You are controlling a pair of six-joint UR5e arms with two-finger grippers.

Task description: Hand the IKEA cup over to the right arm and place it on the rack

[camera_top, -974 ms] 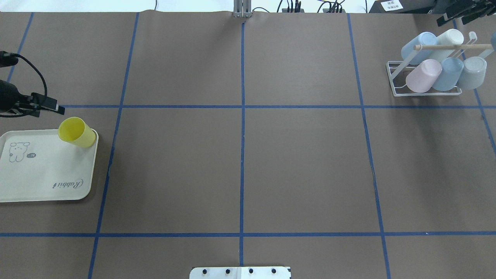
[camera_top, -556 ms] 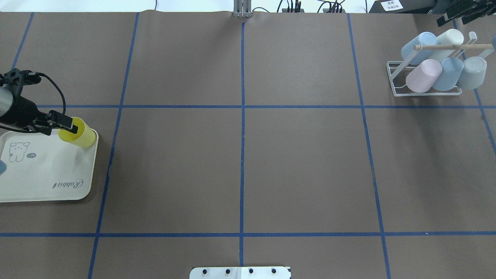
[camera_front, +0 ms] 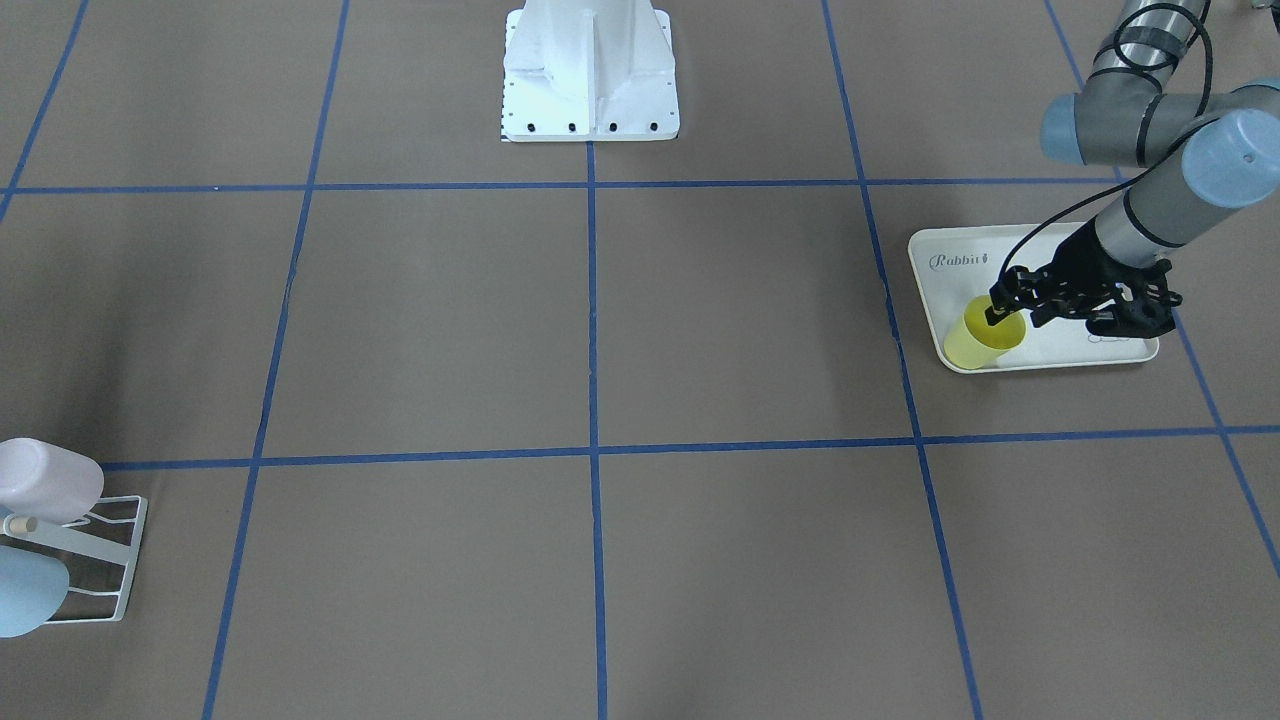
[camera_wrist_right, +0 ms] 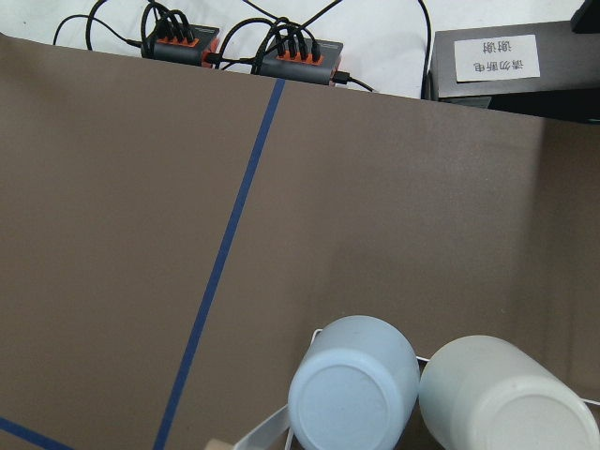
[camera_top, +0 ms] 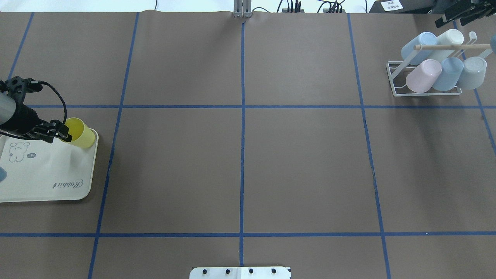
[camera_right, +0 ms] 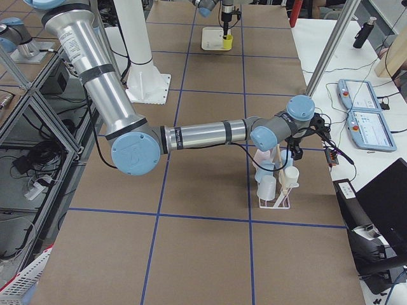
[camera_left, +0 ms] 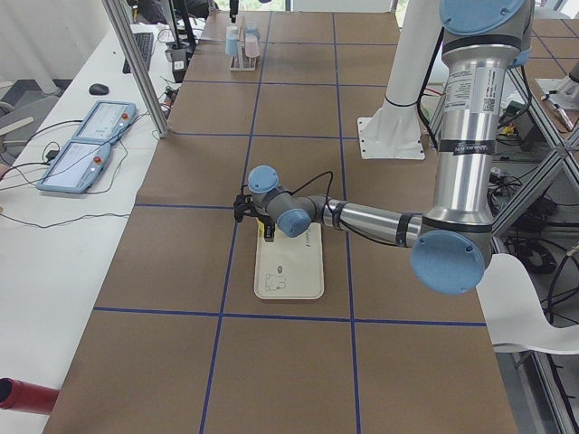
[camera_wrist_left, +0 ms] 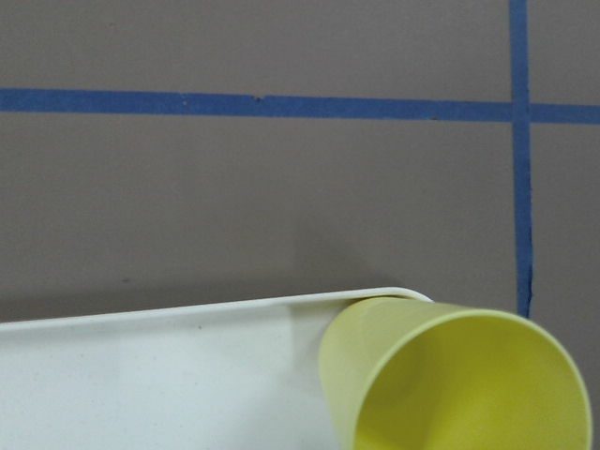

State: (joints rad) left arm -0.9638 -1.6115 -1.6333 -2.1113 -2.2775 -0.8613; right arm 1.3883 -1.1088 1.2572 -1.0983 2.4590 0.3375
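The yellow IKEA cup (camera_top: 82,134) stands upright at the far right corner of a cream rabbit-print tray (camera_top: 46,174). My left gripper (camera_top: 64,134) is at the cup's left rim, and it looks open, with one finger dipping inside the rim (camera_front: 992,314). The left wrist view shows the cup (camera_wrist_left: 459,384) from above, without fingers. The white wire rack (camera_top: 395,79) stands far right and holds several pastel cups. My right gripper (camera_top: 459,13) hovers behind the rack, only partly in frame, and is open.
Blue tape lines divide the brown table cover into squares. The robot's white base plate (camera_top: 240,272) sits at the near edge. Power strips and cables (camera_wrist_right: 244,52) lie beyond the table's far edge. A wooden peg (camera_top: 453,46) crosses the top of the rack.
My left gripper moved right over the yellow cup's mouth, then dropped lower against its left rim. The cup, rack and right arm stayed put.
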